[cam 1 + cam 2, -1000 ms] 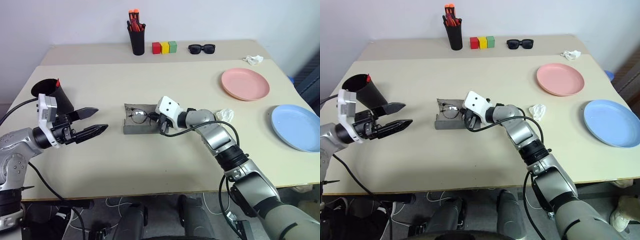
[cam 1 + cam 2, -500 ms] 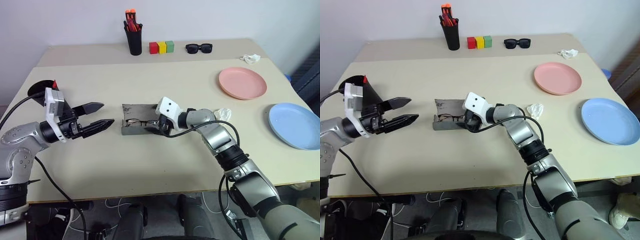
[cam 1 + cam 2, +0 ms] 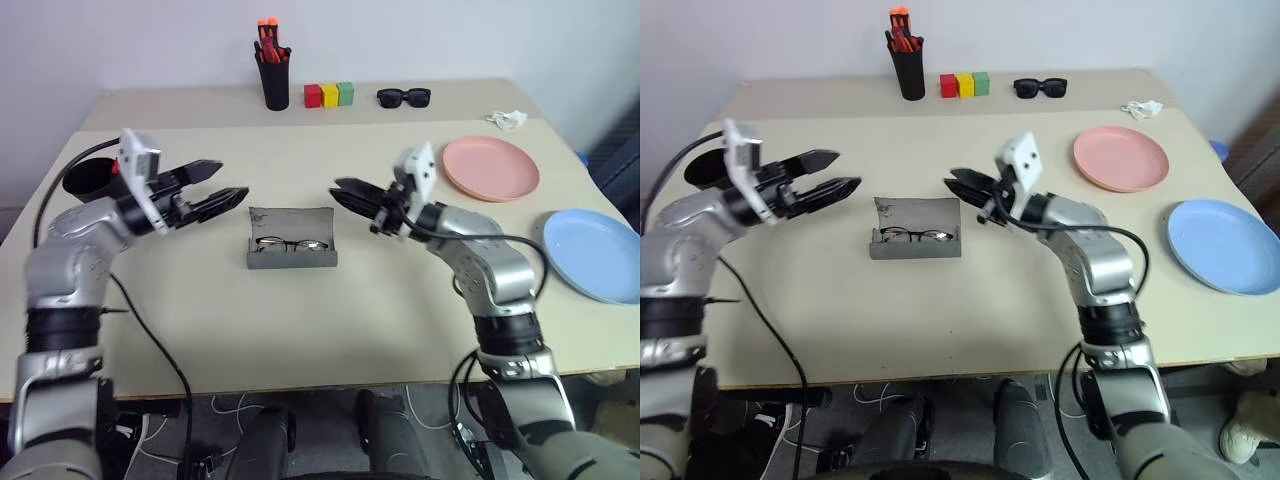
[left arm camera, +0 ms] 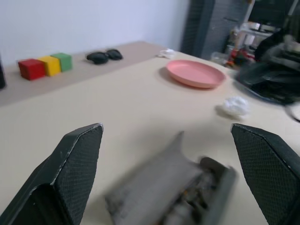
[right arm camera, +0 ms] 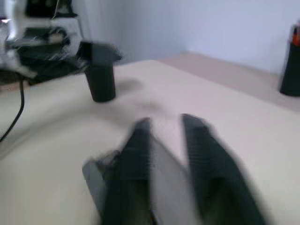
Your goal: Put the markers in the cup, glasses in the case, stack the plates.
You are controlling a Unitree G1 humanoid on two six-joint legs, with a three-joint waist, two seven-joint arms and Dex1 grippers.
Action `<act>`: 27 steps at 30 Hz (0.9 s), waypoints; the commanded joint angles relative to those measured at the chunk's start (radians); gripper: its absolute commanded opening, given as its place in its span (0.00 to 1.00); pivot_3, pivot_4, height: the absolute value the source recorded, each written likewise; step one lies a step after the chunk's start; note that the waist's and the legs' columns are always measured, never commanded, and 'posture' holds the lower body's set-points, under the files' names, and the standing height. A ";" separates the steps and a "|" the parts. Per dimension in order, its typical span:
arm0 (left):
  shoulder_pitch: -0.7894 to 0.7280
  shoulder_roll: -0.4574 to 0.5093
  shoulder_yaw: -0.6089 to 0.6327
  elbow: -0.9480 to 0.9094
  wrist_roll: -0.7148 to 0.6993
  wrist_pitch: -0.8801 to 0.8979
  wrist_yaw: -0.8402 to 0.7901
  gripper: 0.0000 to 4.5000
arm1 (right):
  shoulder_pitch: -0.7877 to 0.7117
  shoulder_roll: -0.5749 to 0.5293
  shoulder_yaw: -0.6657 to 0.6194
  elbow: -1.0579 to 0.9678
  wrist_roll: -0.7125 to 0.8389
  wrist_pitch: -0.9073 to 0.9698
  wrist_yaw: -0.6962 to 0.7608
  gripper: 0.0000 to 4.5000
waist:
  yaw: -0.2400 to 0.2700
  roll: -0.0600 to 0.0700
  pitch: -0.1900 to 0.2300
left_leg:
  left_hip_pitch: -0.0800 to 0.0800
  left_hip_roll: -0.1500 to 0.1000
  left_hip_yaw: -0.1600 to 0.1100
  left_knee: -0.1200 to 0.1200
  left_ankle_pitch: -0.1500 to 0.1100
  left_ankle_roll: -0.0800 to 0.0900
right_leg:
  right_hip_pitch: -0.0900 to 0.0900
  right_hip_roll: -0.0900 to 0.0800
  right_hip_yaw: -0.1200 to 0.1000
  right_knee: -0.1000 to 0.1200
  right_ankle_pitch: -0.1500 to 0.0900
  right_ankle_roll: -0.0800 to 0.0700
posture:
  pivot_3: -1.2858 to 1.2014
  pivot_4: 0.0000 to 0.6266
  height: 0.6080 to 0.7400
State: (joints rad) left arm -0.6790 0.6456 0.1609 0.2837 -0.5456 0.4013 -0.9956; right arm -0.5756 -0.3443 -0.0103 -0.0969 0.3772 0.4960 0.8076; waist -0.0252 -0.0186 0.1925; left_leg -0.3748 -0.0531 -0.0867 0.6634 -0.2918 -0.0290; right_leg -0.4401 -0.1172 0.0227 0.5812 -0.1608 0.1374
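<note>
glasses point(image 3: 290, 244) now sit in the open case point(image 3: 291, 251) mid-table; right gripper point(image 3: 352, 196) has let go and lifted off to the case's right, fingers slightly apart; left gripper point(image 3: 222, 186) came closer on its left, spread wide; closing the lid looks next

You had a beige worktop point(image 3: 300, 330) carrying a grey case point(image 3: 291, 240) with dark-framed glasses point(image 3: 290, 244) inside. A salmon pink plate point(image 3: 491, 167) and a light blue plate point(image 3: 592, 254) sat at the right of the frame. Top centre stood red, yellow and green blocks point(image 3: 329, 95), black sunglasses point(image 3: 403, 97) and a black holder point(image 3: 275, 84) of orange-capped markers. The cup point(image 3: 88, 175) at left was black.
</note>
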 commanded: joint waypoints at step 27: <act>-0.526 -0.237 -0.109 1.012 0.483 -0.415 0.237 0.00 | 0.196 -0.199 -0.112 -0.332 0.195 0.109 -0.069 1.00 | 0.012 -0.001 0.000 | 0.000 0.000 0.001 0.002 -0.001 0.002 | 0.002 0.000 0.000 -0.001 0.000 0.001 | 0.52 0.24 1.00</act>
State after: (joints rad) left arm -1.1806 0.4071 0.0530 1.3006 -0.0828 -0.0128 -0.7964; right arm -0.3783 -0.5356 -0.1054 -0.3897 0.5564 0.6255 0.7418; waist -0.0131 -0.0198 0.1927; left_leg -0.3753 -0.0533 -0.0855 0.6652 -0.2928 -0.0270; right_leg -0.4382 -0.1176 0.0229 0.5798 -0.1605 0.1388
